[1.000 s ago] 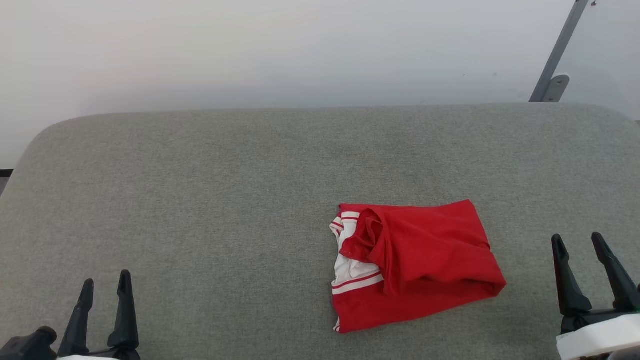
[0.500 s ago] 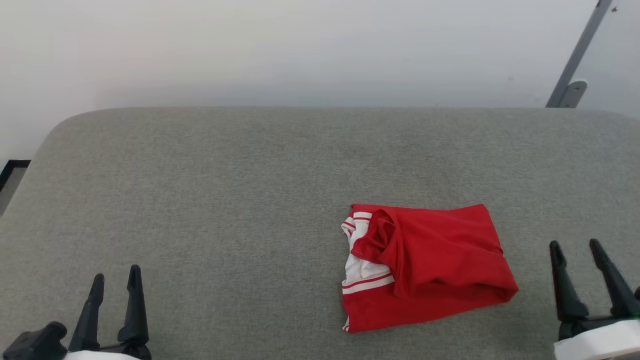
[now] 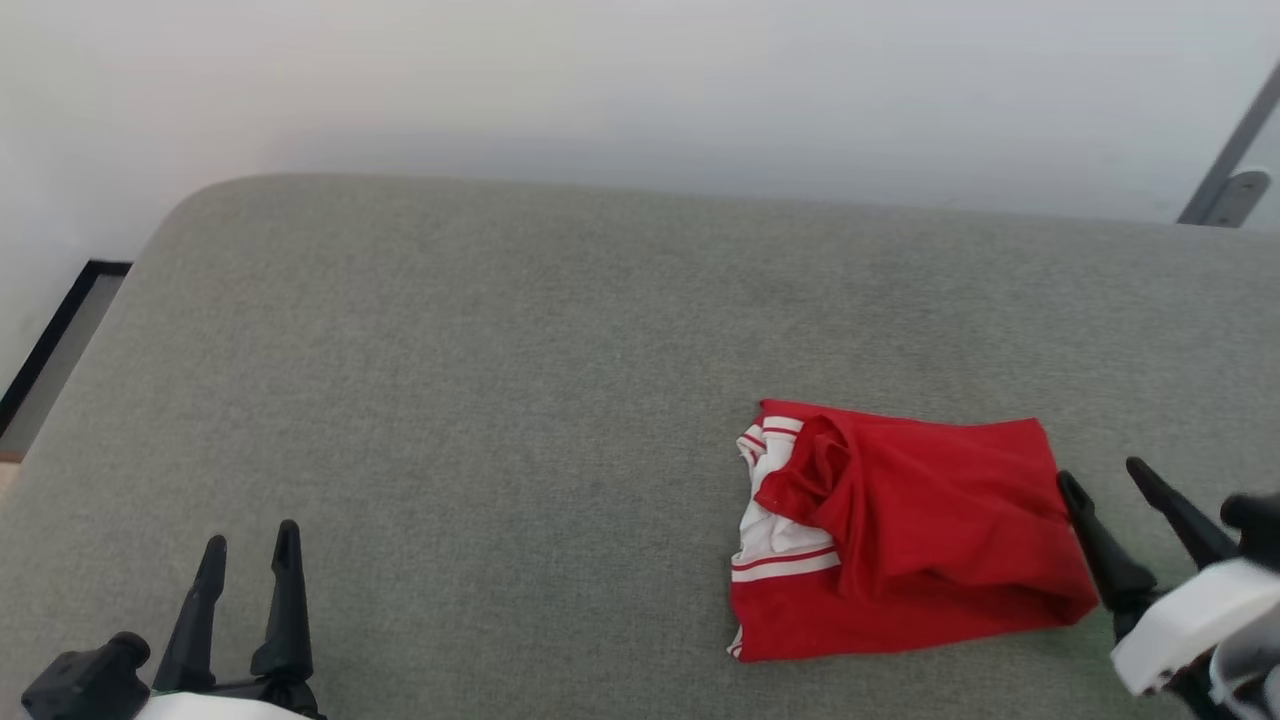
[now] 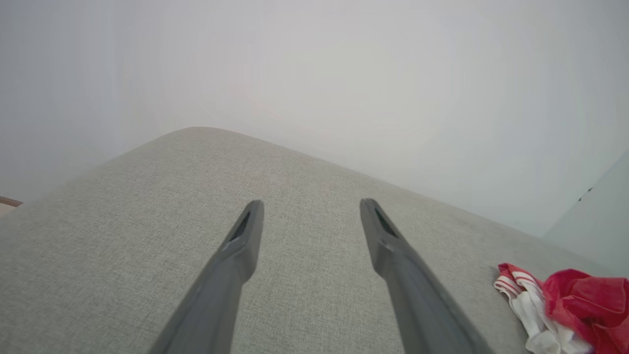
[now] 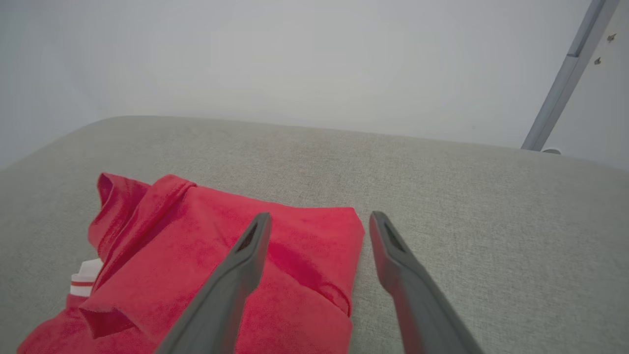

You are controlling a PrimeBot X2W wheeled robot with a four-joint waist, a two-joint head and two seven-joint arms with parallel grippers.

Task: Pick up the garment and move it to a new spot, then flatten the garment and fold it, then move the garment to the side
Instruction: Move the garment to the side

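Note:
The garment (image 3: 920,530) lies crumpled in a rough rectangle on the grey cushioned surface (image 3: 500,400), bright red with a white striped band showing at its left side. It also appears in the left wrist view as the garment (image 4: 565,307) at the far right, and in the right wrist view as the garment (image 5: 206,255) at lower left. My right gripper (image 3: 1105,480) stands open just beside the garment's right edge, its left finger over the red fabric in the right wrist view (image 5: 317,216), nothing held. My left gripper (image 3: 250,535) is open and far to the left, also seen as my left gripper (image 4: 309,204).
A pale wall (image 3: 640,90) rises behind the surface. A grey metal bar with a bracket (image 3: 1225,180) leans at the far right. The surface's rounded left corner (image 3: 190,200) drops toward a dark-framed floor strip (image 3: 55,340).
The camera has turned, shifting the whole picture rightward. My right gripper has tilted and moved in toward the garment's right edge. The garment lies as before.

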